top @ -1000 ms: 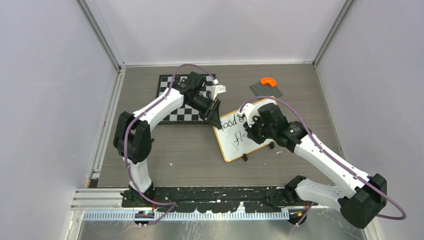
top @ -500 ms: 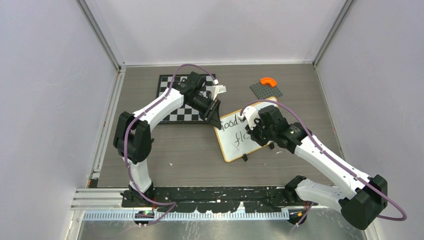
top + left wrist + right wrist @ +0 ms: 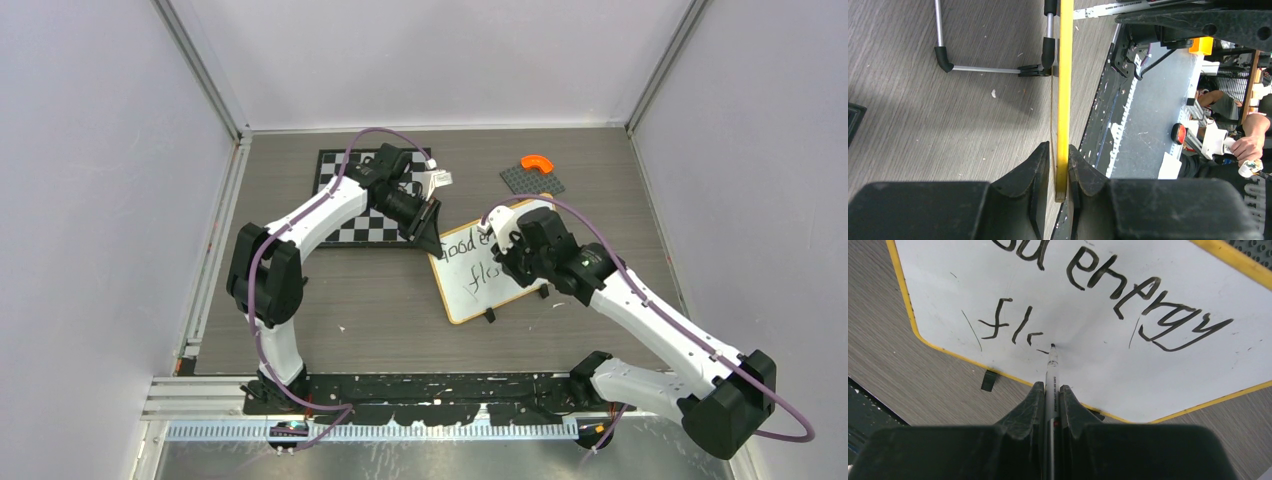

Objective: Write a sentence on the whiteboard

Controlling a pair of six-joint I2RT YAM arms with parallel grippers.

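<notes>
Right tool, as I see it, is clamped on a marker whose tip touches the whiteboard just after "fl", while my left tool pinches its yellow rim, the board resting on the surface beside the chessboard.

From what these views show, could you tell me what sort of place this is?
Probably a robotics lab cell: plain wall panels enclose the table, and a person is visible beyond its edge.
</notes>
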